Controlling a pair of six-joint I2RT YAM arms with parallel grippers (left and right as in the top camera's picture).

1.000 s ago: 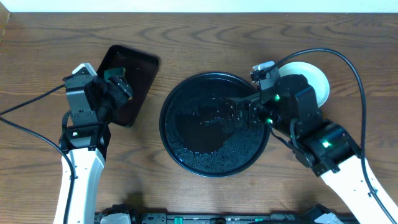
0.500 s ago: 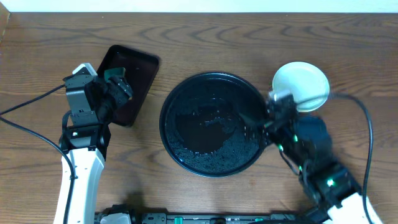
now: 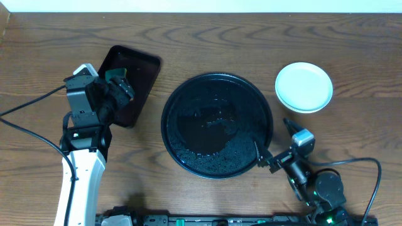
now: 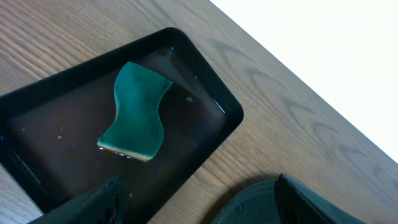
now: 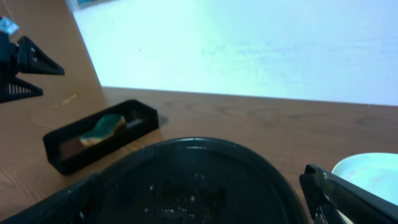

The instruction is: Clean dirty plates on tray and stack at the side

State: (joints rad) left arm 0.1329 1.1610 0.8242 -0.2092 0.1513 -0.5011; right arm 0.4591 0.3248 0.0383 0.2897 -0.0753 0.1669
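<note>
Overhead and wrist views, read from the robot's side of the table outward.

Nearest, the right gripper [image 3: 261,158] hovers just beside the front-right rim of the round black tray [image 3: 165,125]. Its fingers [image 5: 348,198] are spread apart and hold nothing. The tray carries no plate, but its floor looks wet and speckled.

Risk 1: from lower down, a sideways swing of the right arm could catch the raised rim and slide the tray across the wooden table [image 3: 207,37].

Further out on the left, the left gripper [image 3: 123,86] hovers over the rectangular dark tray [image 4: 62,137], jaws apart and empty. The green sponge [image 4: 135,112] lies flat inside that tray amid small droplets.

Risk 2: a careless descent could press on the tray wall and tip it, spilling the water.

Farthest, at the right, the plates [image 3: 304,86] sit stacked on the table, well apart from the round tray, with a pale mint-white one on top. The number in the stack cannot be told.

Risk 3: wet plates may slip over one another if the stack is nudged.
</note>
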